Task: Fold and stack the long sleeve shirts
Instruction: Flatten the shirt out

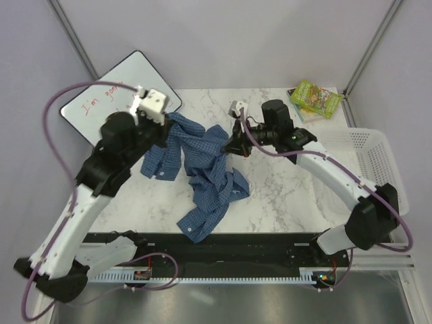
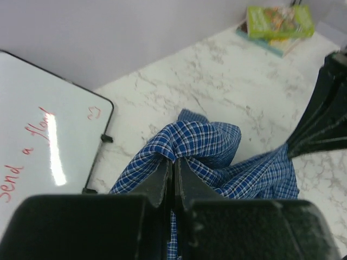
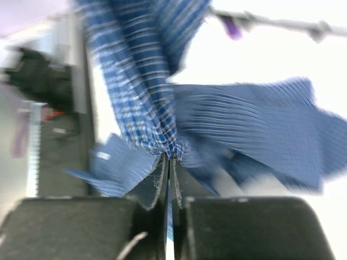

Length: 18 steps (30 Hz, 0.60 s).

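Observation:
One blue checked long sleeve shirt (image 1: 202, 169) hangs crumpled between my two arms over the middle of the marble table (image 1: 283, 196). My left gripper (image 1: 164, 132) is shut on a bunched fold of its left part, and the cloth (image 2: 195, 143) puckers at the closed fingertips (image 2: 174, 161). From the other side my right gripper (image 1: 233, 143) is shut on the shirt's right part; the checked cloth (image 3: 152, 108) fans out from the pinched tips (image 3: 169, 157). A sleeve (image 1: 202, 219) trails down toward the table's near edge.
A whiteboard (image 1: 111, 101) with red writing leans at the back left. Green books (image 1: 315, 98) lie at the back right corner. A white mesh basket (image 1: 378, 158) stands on the table's right part. Bare marble shows right of the shirt.

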Motion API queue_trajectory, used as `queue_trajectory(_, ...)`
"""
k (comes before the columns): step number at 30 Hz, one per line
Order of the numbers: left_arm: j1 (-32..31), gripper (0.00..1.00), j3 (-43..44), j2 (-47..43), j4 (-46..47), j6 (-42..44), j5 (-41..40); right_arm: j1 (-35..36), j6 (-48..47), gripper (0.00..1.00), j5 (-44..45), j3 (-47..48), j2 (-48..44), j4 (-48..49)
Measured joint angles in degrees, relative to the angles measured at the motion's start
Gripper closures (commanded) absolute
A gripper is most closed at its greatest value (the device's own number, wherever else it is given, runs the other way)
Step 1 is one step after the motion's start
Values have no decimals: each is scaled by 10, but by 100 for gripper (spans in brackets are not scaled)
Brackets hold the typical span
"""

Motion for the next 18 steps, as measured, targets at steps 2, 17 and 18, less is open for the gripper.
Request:
queue_trajectory(2,0,98,-1,85,17,-8,-3,-65,-13,73,-11,9,52,-14)
queue_trajectory(17,11,98,124,437,64,-89,-37,-206,101,53,-9,-52,102,-33)
queue_trajectory(18,12,98,131,437,70,-89,-39,-205,125,53,-10,-70,89,-16)
